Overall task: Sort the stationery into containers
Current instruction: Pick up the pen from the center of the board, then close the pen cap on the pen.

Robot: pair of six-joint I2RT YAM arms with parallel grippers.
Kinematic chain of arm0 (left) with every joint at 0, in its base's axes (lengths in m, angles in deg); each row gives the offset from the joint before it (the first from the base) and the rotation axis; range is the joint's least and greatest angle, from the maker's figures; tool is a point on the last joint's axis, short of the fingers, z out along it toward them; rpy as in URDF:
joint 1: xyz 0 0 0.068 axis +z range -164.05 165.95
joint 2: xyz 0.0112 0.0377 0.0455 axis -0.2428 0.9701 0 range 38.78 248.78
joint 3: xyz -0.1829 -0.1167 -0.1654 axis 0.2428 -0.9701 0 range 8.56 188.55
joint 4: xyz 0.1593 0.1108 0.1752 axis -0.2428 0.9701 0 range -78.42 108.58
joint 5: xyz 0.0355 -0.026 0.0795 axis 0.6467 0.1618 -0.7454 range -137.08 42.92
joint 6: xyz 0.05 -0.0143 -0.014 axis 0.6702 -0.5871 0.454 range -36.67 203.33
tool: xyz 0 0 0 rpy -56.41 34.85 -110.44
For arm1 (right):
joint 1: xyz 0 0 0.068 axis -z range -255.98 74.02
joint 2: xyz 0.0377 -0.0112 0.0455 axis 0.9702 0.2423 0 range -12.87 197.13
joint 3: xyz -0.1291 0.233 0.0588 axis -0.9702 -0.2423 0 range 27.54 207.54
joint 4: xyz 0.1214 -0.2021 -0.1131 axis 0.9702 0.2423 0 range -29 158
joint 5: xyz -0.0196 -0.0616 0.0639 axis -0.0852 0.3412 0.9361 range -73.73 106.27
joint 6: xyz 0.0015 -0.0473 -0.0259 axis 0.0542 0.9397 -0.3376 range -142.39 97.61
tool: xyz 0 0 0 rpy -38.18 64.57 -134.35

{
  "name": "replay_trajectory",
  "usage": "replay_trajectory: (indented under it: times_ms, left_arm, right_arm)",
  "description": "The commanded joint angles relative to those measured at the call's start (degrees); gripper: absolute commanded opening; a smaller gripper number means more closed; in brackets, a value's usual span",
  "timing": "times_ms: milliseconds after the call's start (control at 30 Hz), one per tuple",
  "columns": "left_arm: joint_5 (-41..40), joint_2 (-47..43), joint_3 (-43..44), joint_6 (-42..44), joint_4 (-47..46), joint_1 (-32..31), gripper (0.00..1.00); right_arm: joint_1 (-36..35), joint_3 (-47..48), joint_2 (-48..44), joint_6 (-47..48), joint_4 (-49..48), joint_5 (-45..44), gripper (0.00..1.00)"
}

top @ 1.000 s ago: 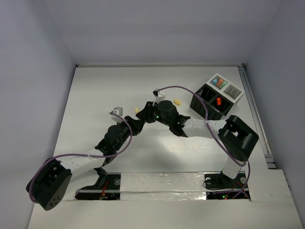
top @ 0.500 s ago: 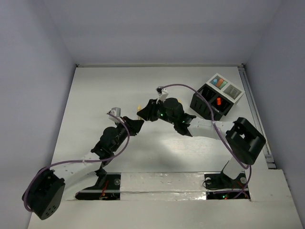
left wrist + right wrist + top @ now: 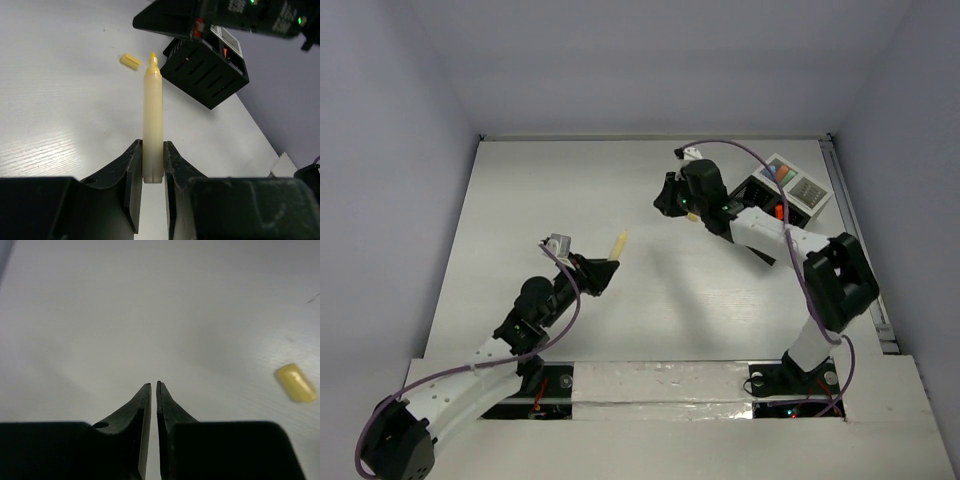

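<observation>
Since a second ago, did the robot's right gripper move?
Yes. The right gripper swung up the top view and rightward, ending closer to the black box.

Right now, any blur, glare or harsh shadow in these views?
Top external: even light, soft shadows and a faint sheen on the table. Left wrist: yellow marker sharp, left fingers underexposed. Right wrist: table washed out, yellow block slightly soft, right fingers silhouetted.

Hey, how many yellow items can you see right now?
2. One yellow marker is held in the left gripper; one small yellow block lies on the table near the black box. More may be hidden inside it.
</observation>
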Motion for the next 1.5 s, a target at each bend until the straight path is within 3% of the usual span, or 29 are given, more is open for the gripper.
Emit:
replay_trajectory:
  times_ms: [0, 67, 167, 200, 333, 400, 500, 867, 1167, 1267, 1300, 1367, 1400, 1467]
  left_arm:
    - [2.51, -1.76, -1.54, 2.48, -0.6, 0.25, 0.0]
    - [2.86, -2.28, -1.72, 2.83, 0.36, 0.25, 0.0]
    - [3.82, -3.95, -1.72, 3.01, 0.72, 0.25, 0.0]
    - [3.92, -4.83, -1.72, 2.83, 0.72, 0.25, 0.0]
    - [4.09, -6.33, -2.07, 2.66, 1.33, 0.25, 0.0]
    - [4.0, -6.59, -2.07, 2.57, 1.42, 0.25, 0.0]
    - [4.18, -6.24, -1.99, 2.48, 1.25, 0.25, 0.0]
    - [4.53, -4.49, -1.99, 2.57, 0.28, 0.25, 0.0]
    - [4.27, -4.31, -1.9, 2.66, 0.28, 0.25, 0.0]
    - [4.18, -4.22, -1.9, 2.66, 0.28, 0.25, 0.0]
    - [4.18, -4.22, -1.9, 2.66, 0.19, 0.25, 0.0]
    - [4.18, -4.22, -1.9, 2.66, 0.19, 0.25, 0.0]
    - [4.27, -4.13, -1.9, 2.66, 0.19, 0.25, 0.0]
    - [4.18, -4.05, -1.99, 2.66, 0.1, 0.25, 0.0]
  right_arm:
    - [0.77, 13.4, 6.21, 13.73, 23.81, -13.37, 0.15]
    - [1.38, 17.65, 10.42, 16.91, 28.35, -14.88, 0.16]
    - [3.14, 25.3, 15.96, 22.98, 35.2, -18.41, 0.27]
    - [4.02, 27.06, 17.2, 24.12, 36.61, -15.8, 0.34]
    - [8.24, 35.23, 22.66, 29.39, 42.94, -11.2, 0.37]
    - [8.77, 36.39, 24.41, 32.2, 44.18, -10.42, 0.5]
    - [9.82, 39.2, 26.0, 34.06, 46.29, -8.31, 0.6]
    - [10.44, 44.12, 32.33, 38.9, 49.81, -1.8, 0.63]
    - [10.44, 47.55, 36.11, 38.55, 51.04, -1.53, 0.53]
    - [10.44, 48.34, 37.25, 38.02, 52.36, -1.88, 0.4]
    - [10.44, 48.17, 37.34, 37.84, 52.27, -1.88, 0.31]
    - [10.44, 47.99, 37.34, 37.14, 52.27, -1.88, 0.24]
    - [9.92, 47.65, 37.17, 36.79, 51.84, -1.1, 0.16]
    - [9.39, 47.55, 36.3, 35.3, 51.31, 0.66, 0.11]
